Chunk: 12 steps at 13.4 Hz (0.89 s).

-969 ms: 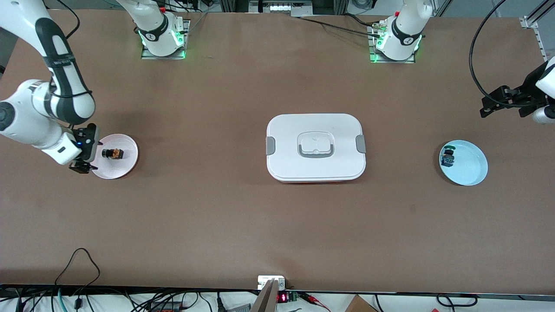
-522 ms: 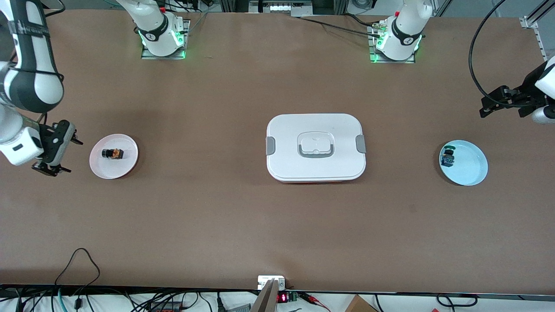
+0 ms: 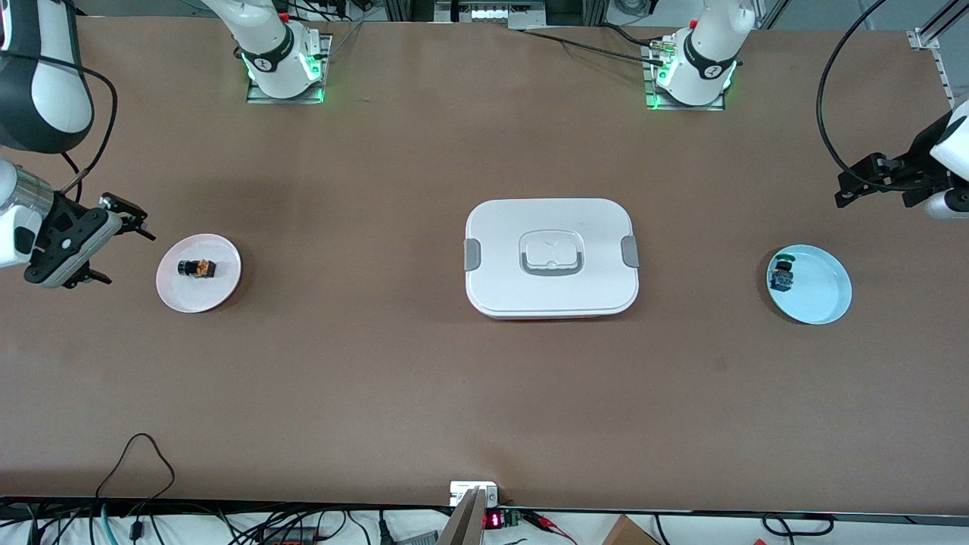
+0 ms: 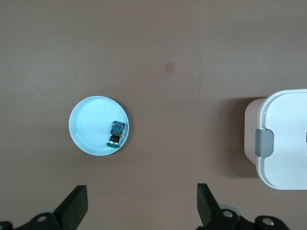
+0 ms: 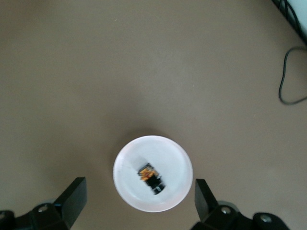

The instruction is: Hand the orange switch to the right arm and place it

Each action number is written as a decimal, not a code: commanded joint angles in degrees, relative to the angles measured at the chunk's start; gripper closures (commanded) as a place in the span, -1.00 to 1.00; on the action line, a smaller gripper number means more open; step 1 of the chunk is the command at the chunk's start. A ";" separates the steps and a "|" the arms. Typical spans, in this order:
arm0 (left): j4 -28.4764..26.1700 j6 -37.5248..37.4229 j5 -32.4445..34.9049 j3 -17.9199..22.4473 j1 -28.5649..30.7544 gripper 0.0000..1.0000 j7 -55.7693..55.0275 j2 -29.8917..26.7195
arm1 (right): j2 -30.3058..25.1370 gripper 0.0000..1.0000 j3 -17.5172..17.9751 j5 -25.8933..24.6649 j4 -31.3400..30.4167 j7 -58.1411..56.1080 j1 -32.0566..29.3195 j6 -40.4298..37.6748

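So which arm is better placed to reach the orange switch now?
Right. Its open gripper hangs beside the pink plate holding the orange switch; the left gripper, also open, is at the other end.

Right arm [image 3: 38, 83] bent at its end of table, right gripper [image 3: 113, 242] up in air, fingers spread wide, empty. Left arm [image 3: 950, 163] waits at its end, left gripper [image 3: 844, 189] raised, fingers apart, empty.
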 commanded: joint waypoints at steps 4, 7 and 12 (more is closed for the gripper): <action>1.33 -0.71 0.79 -0.39 0.19 -1.00 0.26 0.45 | -0.88 -1.00 -0.10 1.16 0.07 30.30 1.71 -8.90; 1.42 -0.71 0.70 -0.30 0.19 -1.00 0.34 0.45 | -1.58 -1.00 -0.10 1.08 0.16 40.64 3.10 -13.92; 1.51 -0.71 1.32 -0.56 0.11 -1.00 0.34 0.80 | -2.03 -1.00 -0.19 -8.23 2.87 39.08 4.61 -11.92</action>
